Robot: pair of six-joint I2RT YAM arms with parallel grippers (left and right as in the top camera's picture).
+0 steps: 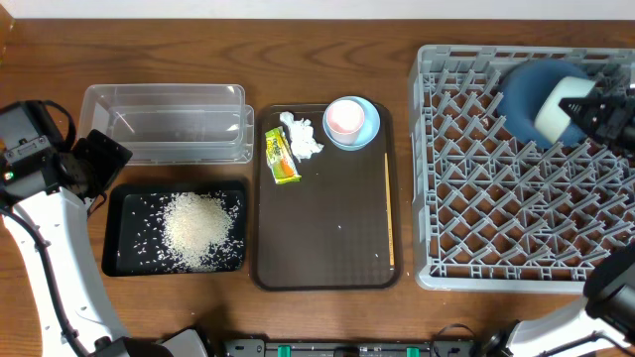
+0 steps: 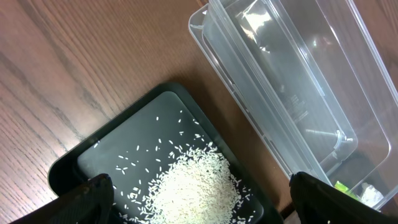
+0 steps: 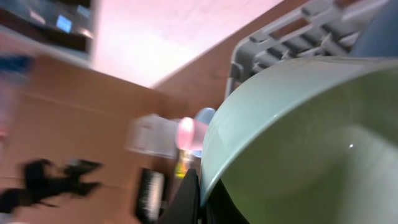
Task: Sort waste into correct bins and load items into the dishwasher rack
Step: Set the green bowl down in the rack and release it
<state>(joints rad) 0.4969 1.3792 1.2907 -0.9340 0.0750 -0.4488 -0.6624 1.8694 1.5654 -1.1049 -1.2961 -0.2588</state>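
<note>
Overhead puts my right gripper [image 1: 587,111] above the far corner of the dishwasher rack [image 1: 496,223], carrying the small mint-green bowl [image 1: 558,111] on edge just beside the large blue bowl [image 1: 524,87] that sits among the pegs. On the right wrist view the mint-green bowl fills the frame with a dark finger [image 3: 188,194] against its rim, so I read that gripper as clamped on the bowl. I judge the step in hand is loading this bowl. Next I need to lower it into a free slot between pegs, clear of the blue bowl, and only then release. My left gripper [image 2: 199,190] hangs spread wide and empty over the black tray [image 1: 117,203], where the rice [image 1: 198,230] lies heaped; the clear tub [image 1: 164,99] is just beyond. Waiting on the brown serving tray [image 1: 327,248] are the tissue [image 1: 304,137], the snack wrapper [image 1: 280,157], the pink cup [image 1: 344,118] nested in the light-blue bowl [image 1: 369,127], and the chopstick [image 1: 389,213] along its right edge.
</note>
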